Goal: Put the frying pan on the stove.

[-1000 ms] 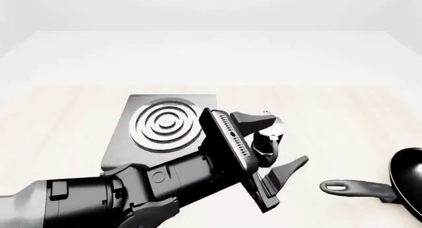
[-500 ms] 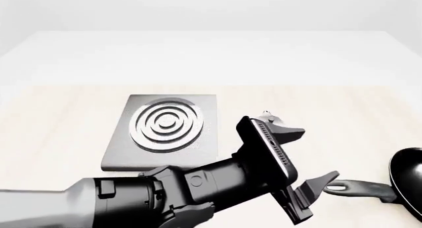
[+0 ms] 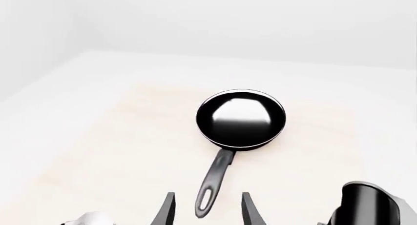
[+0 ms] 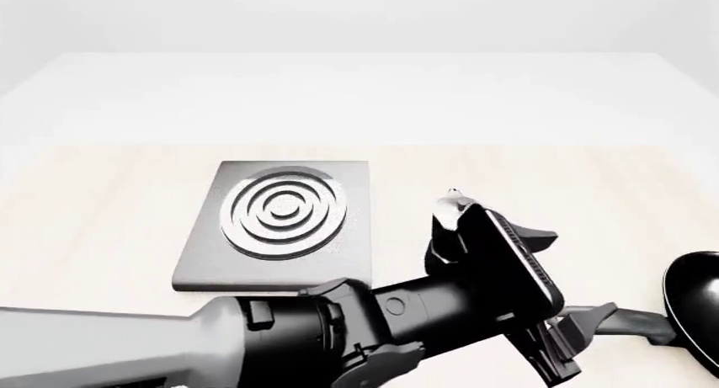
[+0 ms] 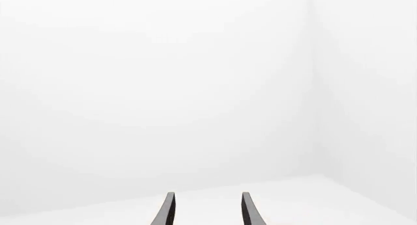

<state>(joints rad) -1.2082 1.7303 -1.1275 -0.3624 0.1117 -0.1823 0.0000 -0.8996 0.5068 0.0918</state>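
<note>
Half frying pan (image 4: 695,297) cropped, handle behind left pincer (image 4: 575,280).

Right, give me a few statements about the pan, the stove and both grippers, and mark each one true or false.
1. The frying pan sits on the stove. False: it lies on the table, right of the stove.
2. The left gripper is open, with the tip of the pan's handle between its fingers. True.
3. The right gripper holds the pan. False: it is open, with nothing between its fingers.
4. Nothing rests on the stove's rings. True.
5. The pan lies upside down. False: its shiny inside faces up.
</note>
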